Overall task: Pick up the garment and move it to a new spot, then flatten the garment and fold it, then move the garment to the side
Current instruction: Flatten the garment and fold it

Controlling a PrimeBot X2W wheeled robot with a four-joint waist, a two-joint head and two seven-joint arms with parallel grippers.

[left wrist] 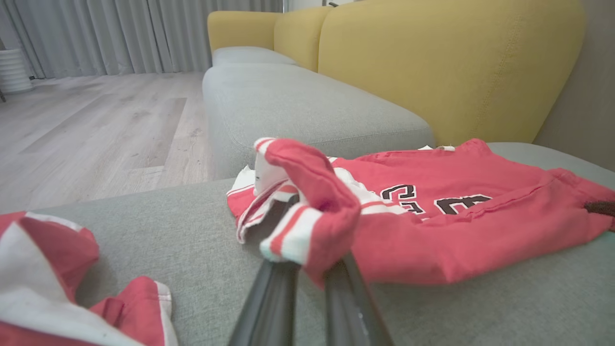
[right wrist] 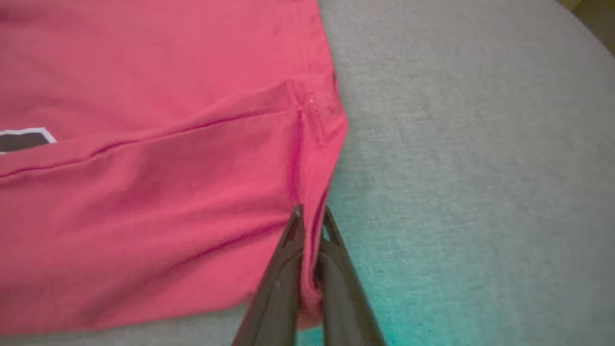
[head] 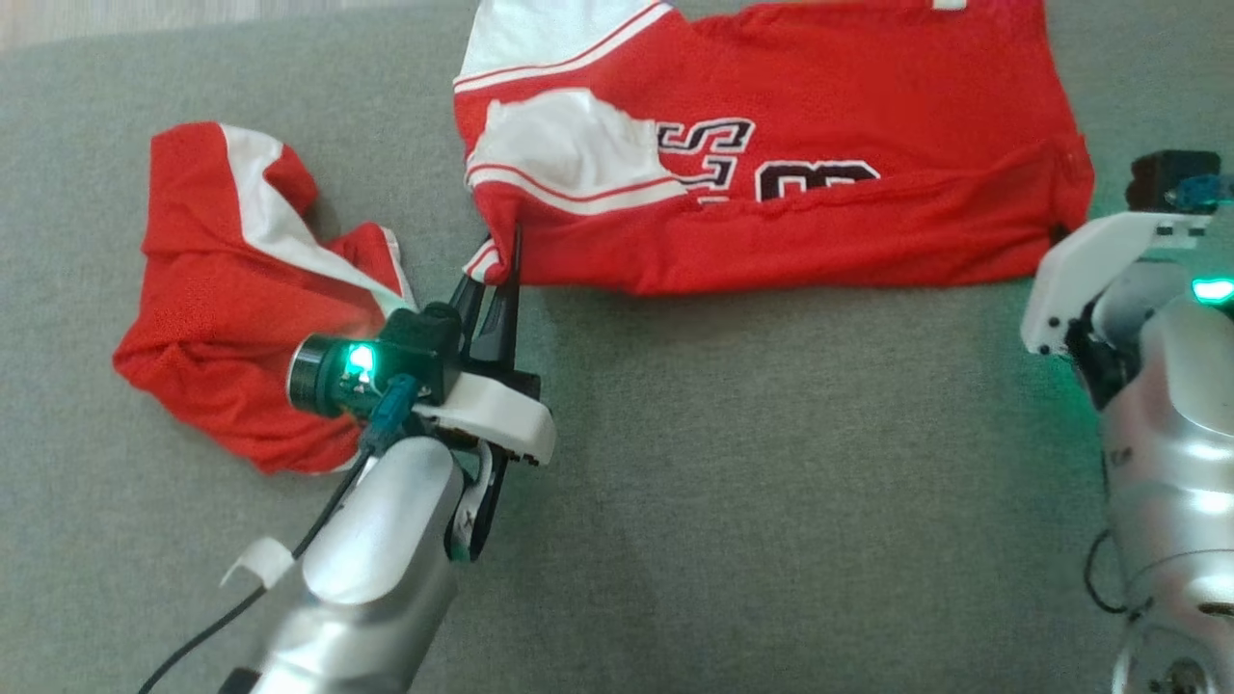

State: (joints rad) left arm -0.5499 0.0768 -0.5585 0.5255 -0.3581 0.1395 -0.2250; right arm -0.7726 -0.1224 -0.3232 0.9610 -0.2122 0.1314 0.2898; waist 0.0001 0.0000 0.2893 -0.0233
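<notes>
Grey couch cushion (head: 733, 463) is taking up the whole work area. Yellow backrests (left wrist: 432, 62) are sitting behind it, and a pale wood floor (left wrist: 96, 125) and grey curtains (left wrist: 96, 33) are showing off to the side in the left wrist view.

So the red and white jersey (head: 868, 164) is lying across the far part of the cushion, spread out lengthwise. Its near long edge is looking doubled over, with black lettering peeking out along the fold.

Left gripper (head: 503, 258) is pinching the striped trim (left wrist: 293, 235) at the jersey's near-left corner, fingers squeezed nearly together. That bit of cloth is bunching up and draping over the tips in the left wrist view.

Right gripper (right wrist: 312, 216) is doing the same at the other end. Its fingers are clamping tight on the hem at the near-right corner, with a thin ridge of red cloth sandwiched between them. Most of the jersey is resting flat on the cushion.

A second red and white garment (head: 241, 299) is sitting crumpled in a heap over on the left, apart from the jersey and just beside the left arm's wrist.
</notes>
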